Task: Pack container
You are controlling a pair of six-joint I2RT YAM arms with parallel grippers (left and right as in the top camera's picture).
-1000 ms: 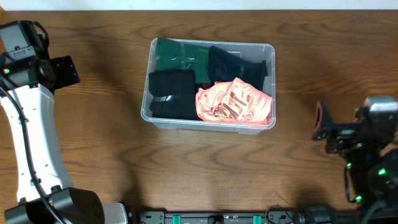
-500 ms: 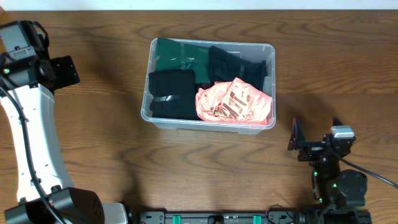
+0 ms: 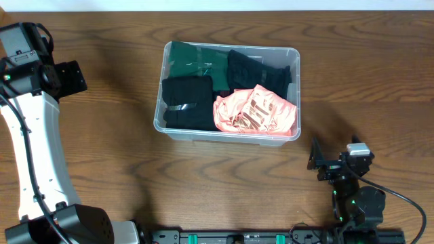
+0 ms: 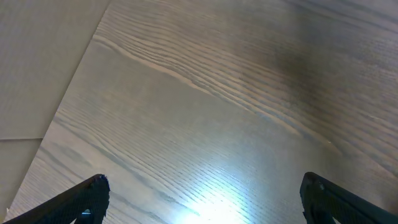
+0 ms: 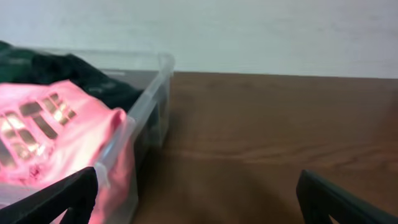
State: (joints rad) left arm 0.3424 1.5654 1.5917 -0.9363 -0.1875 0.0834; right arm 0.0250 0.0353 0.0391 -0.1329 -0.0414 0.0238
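Note:
The container (image 3: 293,51) is a clear plastic bin in the middle of the table. It holds a green garment (image 3: 192,59), two black garments (image 3: 186,102) (image 3: 254,70) and a pink garment (image 3: 254,112) at its front right. My left gripper (image 3: 70,78) is open and empty at the far left, over bare wood (image 4: 202,200). My right gripper (image 3: 317,161) is open and empty, low near the front edge, right of the bin. In the right wrist view (image 5: 199,205) the container's corner (image 5: 160,67) and pink garment (image 5: 50,134) sit at left.
The left arm's white link (image 3: 34,149) runs down the table's left side. The right arm's base (image 3: 359,203) sits at the front right. A pale wall (image 5: 249,31) lies beyond the table's far edge.
My right arm has dropped down and moved left toward the front edge, folding low beside the bin. The left arm and the garments have not moved.

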